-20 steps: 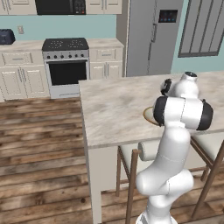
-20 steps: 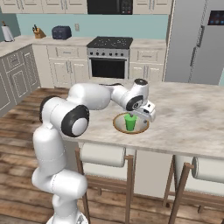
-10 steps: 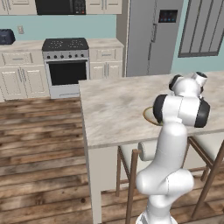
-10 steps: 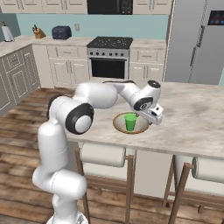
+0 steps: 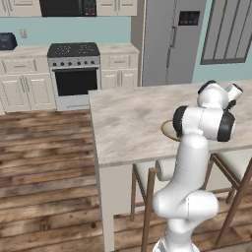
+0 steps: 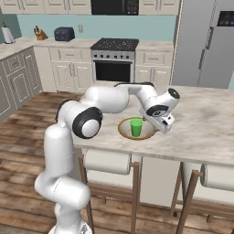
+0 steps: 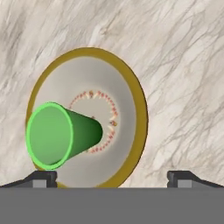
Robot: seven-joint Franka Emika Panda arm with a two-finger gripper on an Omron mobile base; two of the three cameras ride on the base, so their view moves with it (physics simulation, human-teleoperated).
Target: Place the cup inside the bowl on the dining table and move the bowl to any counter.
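Observation:
The green cup stands upright inside the wide tan-rimmed bowl on the dining table. My gripper hovers open just right of the bowl, over its right rim, holding nothing. In the hand view the cup stands at the left of the bowl, and both dark fingertips of the gripper sit wide apart, clear of the cup. In the left base view my arm hides most of the bowl; only a strip of its rim shows on the table.
Stools are tucked under the table's near edge. Behind the table stand a stove set in cream cabinets and a grey fridge. A dark toaster sits on the back counter. Wooden floor lies left of the table.
The open gripper has drawn away from the cup toward the right. The cup stays standing in the bowl, and the bowl has not moved.

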